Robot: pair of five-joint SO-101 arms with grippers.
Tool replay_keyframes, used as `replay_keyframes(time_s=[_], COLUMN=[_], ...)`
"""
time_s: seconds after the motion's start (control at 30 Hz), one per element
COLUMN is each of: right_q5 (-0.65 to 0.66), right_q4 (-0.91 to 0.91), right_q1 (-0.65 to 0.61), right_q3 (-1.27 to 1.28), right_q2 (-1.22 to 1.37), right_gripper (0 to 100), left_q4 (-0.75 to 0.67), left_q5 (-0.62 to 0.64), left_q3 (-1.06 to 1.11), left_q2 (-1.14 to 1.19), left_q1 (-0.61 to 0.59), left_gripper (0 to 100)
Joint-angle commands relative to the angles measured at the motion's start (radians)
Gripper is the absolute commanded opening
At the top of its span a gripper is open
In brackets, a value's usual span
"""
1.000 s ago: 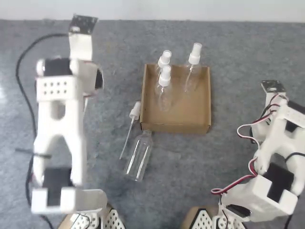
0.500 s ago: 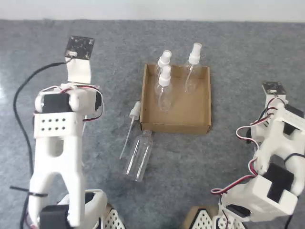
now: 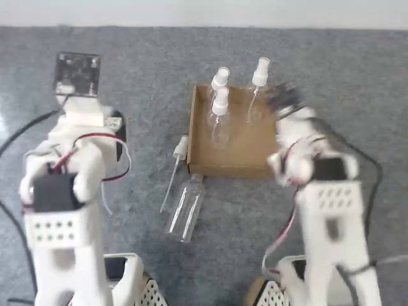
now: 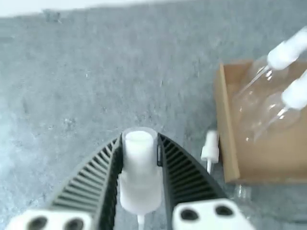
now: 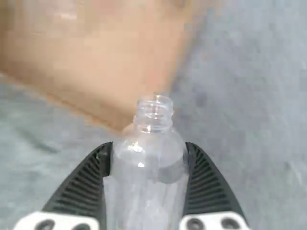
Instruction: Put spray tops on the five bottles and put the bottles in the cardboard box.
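In the left wrist view my left gripper [image 4: 139, 143] is shut on a white spray top [image 4: 139, 182], held over the grey carpet left of the cardboard box [image 4: 225, 134]. My right gripper [image 5: 147, 151] is shut on a clear, uncapped bottle [image 5: 152, 143], its open neck pointing toward the blurred box [image 5: 96, 57]. From above, the box [image 3: 239, 162] holds three capped bottles [image 3: 220, 118]. A loose spray top [image 3: 180, 150] lies by the box's left wall. An uncapped bottle [image 3: 185, 207] lies in front of it.
The left arm [image 3: 64, 178] stands tall at the left of the carpet. The right arm [image 3: 319, 178] leans over the box's right front corner. Open carpet lies behind the box and between the two arm bases.
The right arm has swung from the table's right edge in to the box's right side. The left arm has shifted left and its wrist has moved toward the front left.
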Motion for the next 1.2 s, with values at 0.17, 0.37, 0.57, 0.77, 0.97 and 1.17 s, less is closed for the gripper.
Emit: replay_keyframes(time_s=[0.17, 0.37, 0.57, 0.77, 0.97, 1.17], right_q5=[-0.094, -0.166, -0.161, -0.192, -0.209, -0.21], right_q4=[-0.231, -0.358, -0.363, -0.433, -0.509, -0.509], right_q1=[-0.495, -0.645, -0.705, -0.765, -0.766, -0.766], right_q3=[0.146, 0.141, 0.147, 0.206, 0.321, 0.33], right_q2=[-0.2, -0.074, -0.074, -0.174, -0.295, -0.308], right_gripper=[0.6, 0.6, 0.9, 0.7, 0.6, 0.6], left_q4=[0.003, -0.048, -0.178, -0.247, -0.31, -0.304], left_q5=[0.181, 0.298, 0.347, 0.362, 0.362, 0.362], left_q3=[-0.213, -0.271, -0.268, -0.176, -0.07, -0.025], left_q2=[-0.126, -0.13, -0.123, -0.124, -0.132, -0.132], left_q1=[0.025, 0.153, 0.16, 0.155, 0.158, 0.163], left_gripper=[1, 1, 1, 1, 1, 1])
